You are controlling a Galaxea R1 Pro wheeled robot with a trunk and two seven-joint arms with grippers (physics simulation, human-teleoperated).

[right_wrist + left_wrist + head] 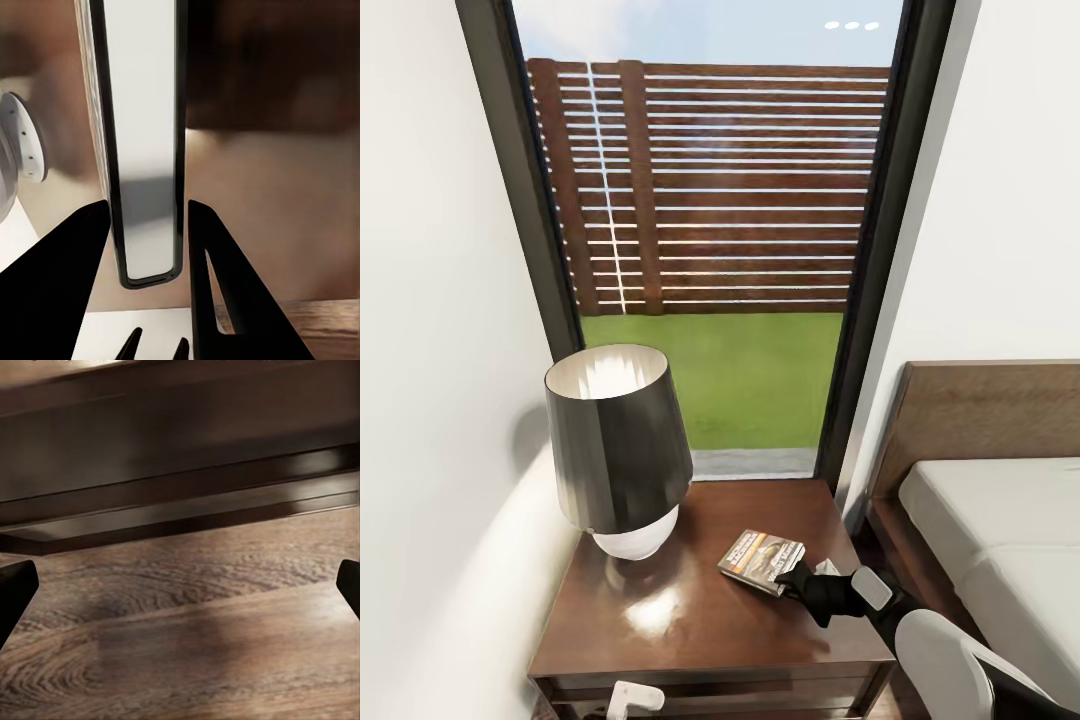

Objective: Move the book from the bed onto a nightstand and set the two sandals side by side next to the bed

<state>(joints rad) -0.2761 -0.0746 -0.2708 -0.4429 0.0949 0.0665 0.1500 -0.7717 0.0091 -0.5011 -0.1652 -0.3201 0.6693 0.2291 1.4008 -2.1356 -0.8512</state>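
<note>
The book (762, 560), a thin paperback with a dark picture cover, rests on the glossy top of the dark-brown nightstand (690, 625), to the right of a lamp. My right gripper (792, 580) reaches in from the bed side and is shut on the book's near edge. In the right wrist view the book (146, 150) stands edge-on between the two black fingers (75, 255) of the right gripper (148, 214). My left gripper (180, 585) hangs low and open, facing the wood-plank floor (187, 660) and the nightstand's base (180, 502). The sandals are out of view.
A black-shaded lamp (618, 450) with a white base takes up the nightstand's left half. The bed (1000, 520) with its wooden headboard lies close on the right. Behind stands a tall black-framed window (720, 200); a white wall is on the left.
</note>
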